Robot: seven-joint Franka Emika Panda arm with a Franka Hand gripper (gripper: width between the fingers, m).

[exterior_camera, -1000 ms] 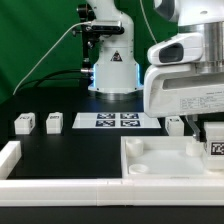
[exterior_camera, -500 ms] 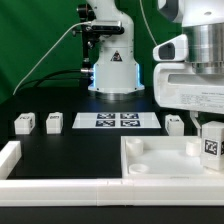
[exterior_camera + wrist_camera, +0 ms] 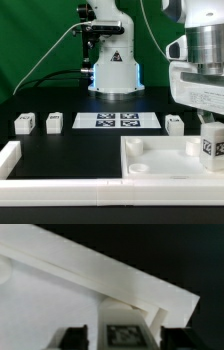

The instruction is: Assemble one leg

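One leg (image 3: 212, 148), a small white block with a square marker, stands upright at the corner of the big white tray-like piece (image 3: 160, 158) at the exterior view's right. My gripper (image 3: 209, 121) holds it, with the jaws closed on it. In the wrist view the leg (image 3: 122, 332) sits between the two dark fingers (image 3: 76, 336). The tray piece (image 3: 50, 297) fills most of the wrist view. Three more legs lie on the black table: two at the left (image 3: 24, 123) (image 3: 54, 122) and one (image 3: 175, 124) near the tray.
The marker board (image 3: 118, 120) lies flat at the middle back. The robot base (image 3: 113, 70) stands behind it. A white rail (image 3: 60, 186) runs along the front edge, with a raised white end (image 3: 9, 155) at the left.
The arm has moved a little to the exterior view's right, still holding the leg. The leg stays standing on the tray piece's corner.
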